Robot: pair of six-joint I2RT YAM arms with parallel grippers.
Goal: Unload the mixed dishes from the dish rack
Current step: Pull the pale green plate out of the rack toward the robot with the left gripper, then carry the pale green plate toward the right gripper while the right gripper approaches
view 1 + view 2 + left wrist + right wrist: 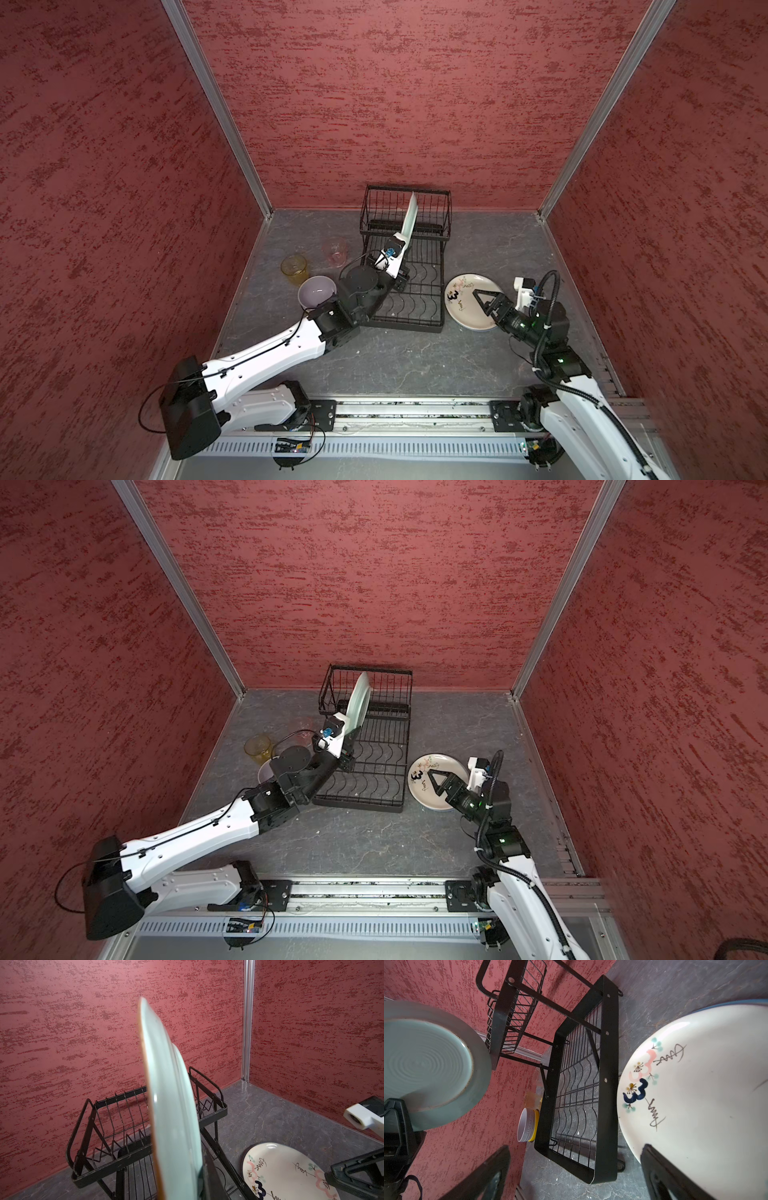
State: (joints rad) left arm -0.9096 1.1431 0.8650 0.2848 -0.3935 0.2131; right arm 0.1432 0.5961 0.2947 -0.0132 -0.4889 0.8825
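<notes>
- Pale green plate (358, 702) stands on edge in the air over the dish rack (405, 326), just in front of its back tier. The rest of the rack looks empty.
- Left gripper (354, 734) is pinched tight on the plate's lower rim only.
- Watch it: small rim grip on a tall plate. Swing fast and it could pivot, slip or clip the wires.
- Right gripper (482, 302) is spread wide, holding nothing, over the flowered plate (459, 316). It's in your way if you stack there.
</notes>
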